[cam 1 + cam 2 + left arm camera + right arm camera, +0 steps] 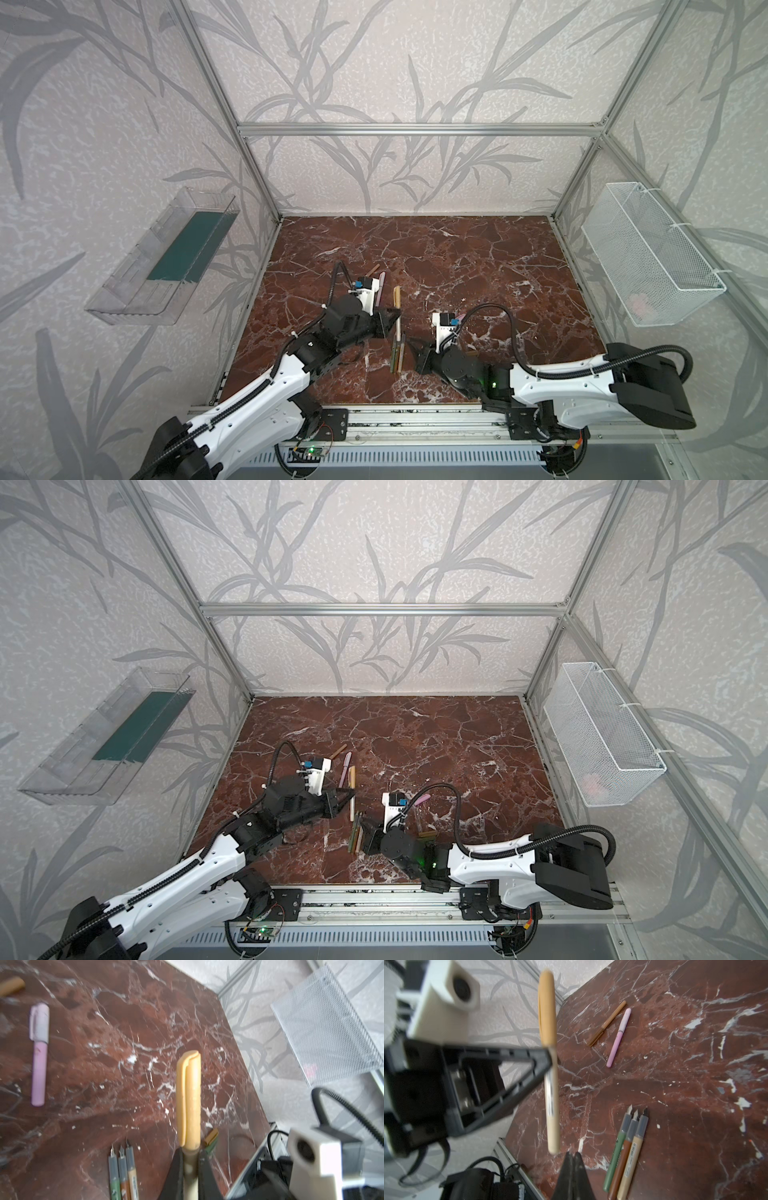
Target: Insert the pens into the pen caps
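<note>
The gold-tan pen (552,1126), with its cap (189,1097) already on, is gripped by the jaws of the left gripper (190,1153) and is held above the counter (104,1064). The jaws of the right gripper (573,1155) are closed on nothing, just beside the pen's free end. Three uncapped pens (625,1151) are laid side by side on the counter; a pink pen (618,1036) and a brown pen (607,1022), both capped, are seen further away

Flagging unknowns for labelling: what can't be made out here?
- Pink item in mesh basket: both top views, too small, veiled by mesh.
- Loose caps: left wrist view, partly behind left gripper.
- Brown pen: left wrist view, cut by edge.
- Tan pen: right wrist view, motion-blurred.
</note>
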You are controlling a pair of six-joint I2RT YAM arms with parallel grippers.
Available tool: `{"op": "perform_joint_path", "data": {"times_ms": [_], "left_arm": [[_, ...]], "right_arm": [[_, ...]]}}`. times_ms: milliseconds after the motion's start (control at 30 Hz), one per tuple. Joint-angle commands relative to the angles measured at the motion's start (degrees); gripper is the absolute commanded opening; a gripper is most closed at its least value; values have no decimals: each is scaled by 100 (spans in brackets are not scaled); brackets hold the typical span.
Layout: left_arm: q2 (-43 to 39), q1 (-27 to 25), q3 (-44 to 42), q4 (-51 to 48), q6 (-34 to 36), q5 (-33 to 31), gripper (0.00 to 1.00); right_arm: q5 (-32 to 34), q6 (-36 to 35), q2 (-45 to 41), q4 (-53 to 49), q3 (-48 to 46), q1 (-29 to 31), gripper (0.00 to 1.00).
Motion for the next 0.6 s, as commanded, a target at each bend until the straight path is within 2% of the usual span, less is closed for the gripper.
{"op": "perform_joint_path", "data": {"times_ms": [0, 200, 333, 467, 567], "left_arm": [[70, 16, 171, 430, -31, -373, 0], [218, 10, 293, 307, 134, -316, 0], [425, 11, 562, -377, 417, -535, 0], [795, 13, 774, -935, 649, -1214, 0], [1319, 13, 988, -1168, 808, -1562, 0]], "right_arm": [[202, 31, -125, -596, 78, 25, 0], [773, -113, -695, -853, -90, 28, 0], [1271, -164, -1358, -1188, -391, -30, 22], [1500, -191, -2148, -2286, -393, -172, 40], [1527, -180, -2611, -3021, -396, -348, 45]]}}
